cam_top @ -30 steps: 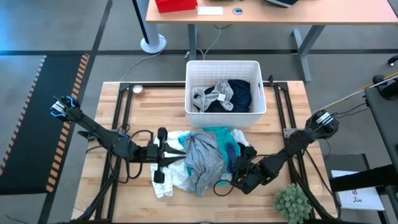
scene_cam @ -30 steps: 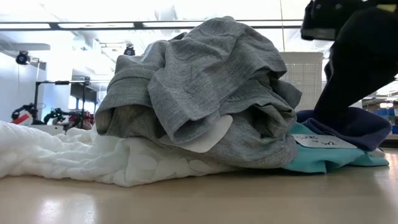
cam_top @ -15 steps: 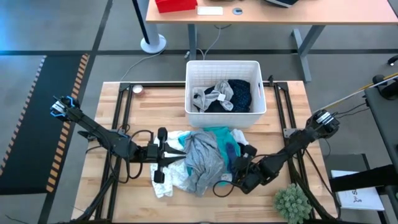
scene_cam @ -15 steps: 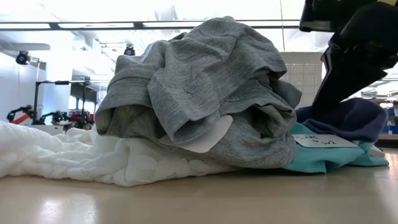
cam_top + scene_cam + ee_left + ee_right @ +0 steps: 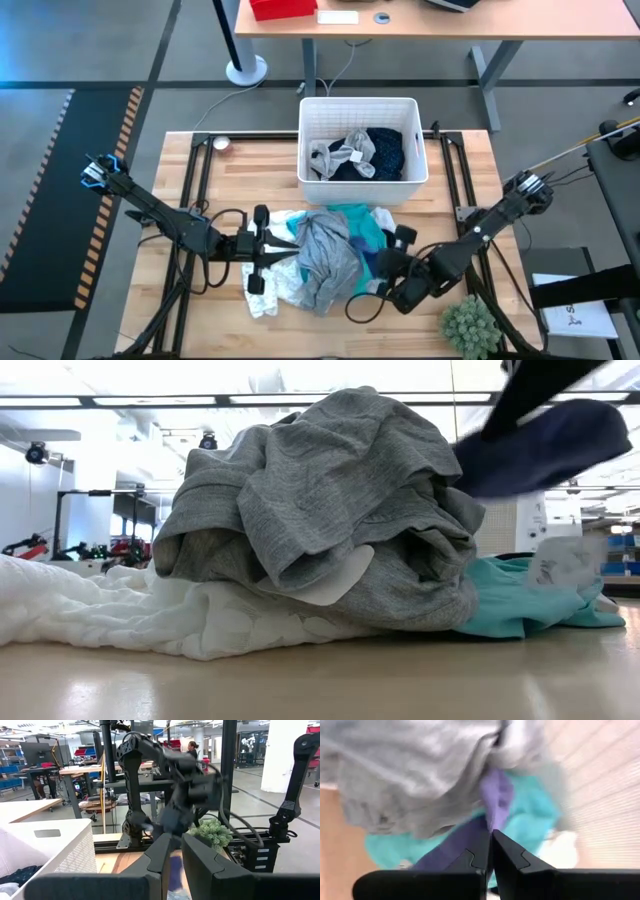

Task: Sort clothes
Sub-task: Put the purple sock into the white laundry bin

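A pile of clothes lies mid-table: a white lacy garment [image 5: 268, 290], a grey one [image 5: 325, 255] on top, a turquoise one [image 5: 358, 222] at the far right. My right gripper [image 5: 385, 272] stands at the pile's right side, raised and shut on a dark blue garment [image 5: 540, 445]. That garment also shows in the right wrist view [image 5: 496, 802]. My left gripper [image 5: 292, 245] rests level at the pile's left side, its fingers a narrow gap apart and empty. My right gripper pinches a bunched fold of the dark blue garment [image 5: 492, 826] between its two fingers. The garment is lifted above the pile, and its free end [image 5: 590, 430] is clear of the turquoise garment.
A white bin [image 5: 362, 110] at the far middle holds grey and dark navy clothes. A small green plant [image 5: 468, 325] stands at the near right corner. A black cable loop [image 5: 360, 305] lies near the pile. Bare wood lies left and right of the pile.
My right gripper has gone up and a little toward the table's right edge, and has closed. The dark blue garment has been drawn off the pile's right side and lifted clear, baring the turquoise garment and its label. The grey and white garments have stayed put.
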